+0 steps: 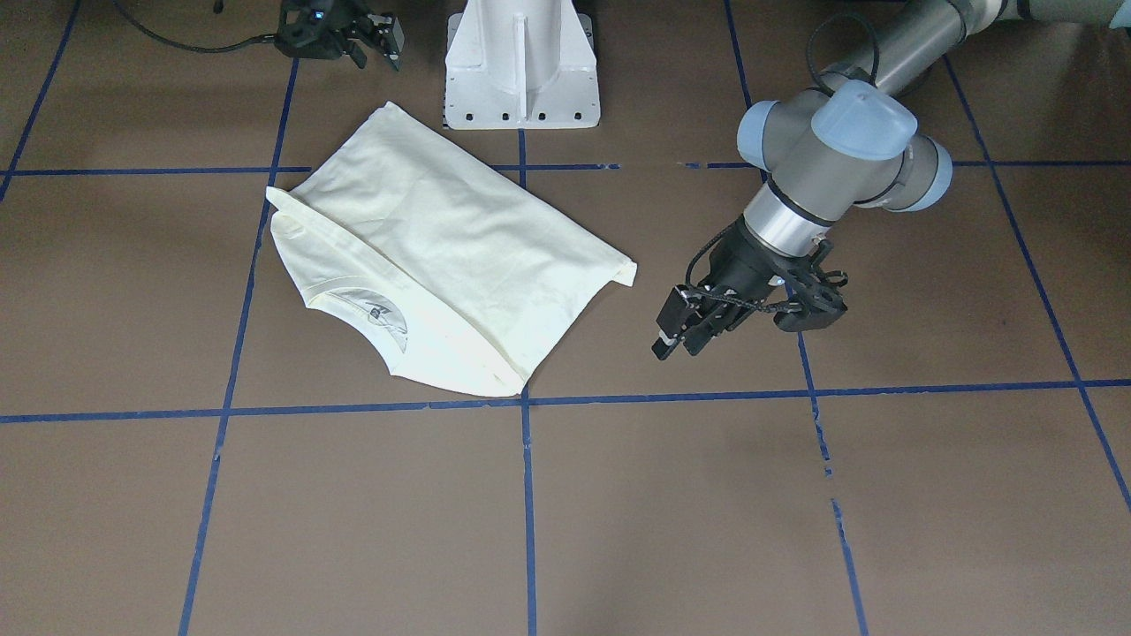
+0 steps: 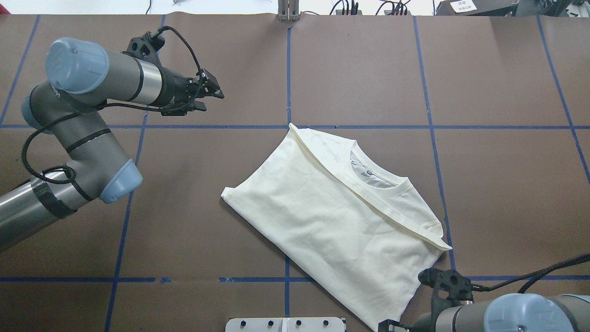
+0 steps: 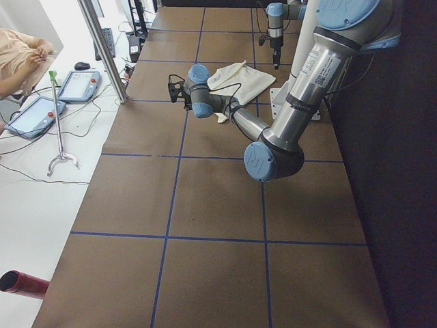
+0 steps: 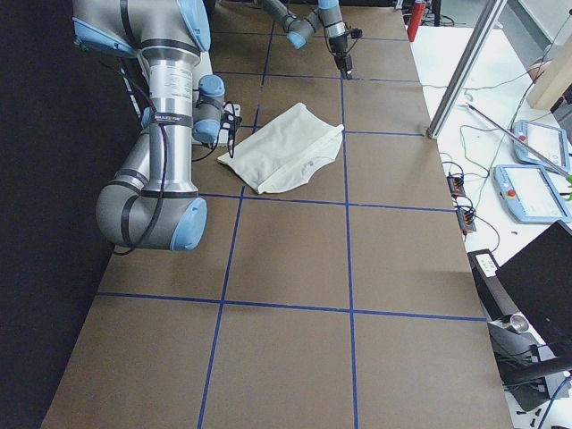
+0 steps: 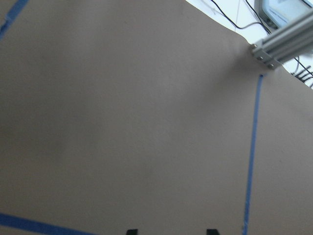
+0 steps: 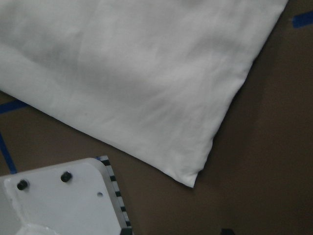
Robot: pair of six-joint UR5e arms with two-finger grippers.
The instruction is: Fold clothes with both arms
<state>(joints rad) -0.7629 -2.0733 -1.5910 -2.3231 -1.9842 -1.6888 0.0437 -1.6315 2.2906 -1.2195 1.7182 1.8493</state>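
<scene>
The clothes are one cream-white shirt point(image 1: 442, 247) point(image 2: 336, 216), folded into a slanted rectangle with the plain side up. Its neckline point(image 2: 368, 173) and label show at one end. My left gripper point(image 1: 685, 331) point(image 2: 212, 94) hovers open and empty over bare table, well clear of the shirt's corner; the left wrist view shows its two spread fingertips point(image 5: 211, 231) and brown table. My right gripper point(image 1: 375, 55) stays beside the pedestal, near the shirt's hem corner point(image 6: 195, 178), open and holding nothing.
The white pedestal base point(image 1: 521, 62) point(image 6: 58, 205) stands close to the shirt's near corner. Blue tape lines point(image 1: 526, 495) grid the brown table. An aluminium post point(image 3: 102, 51), teach pendants point(image 4: 527, 192) and a person's arm point(image 3: 20, 58) lie off the far edge.
</scene>
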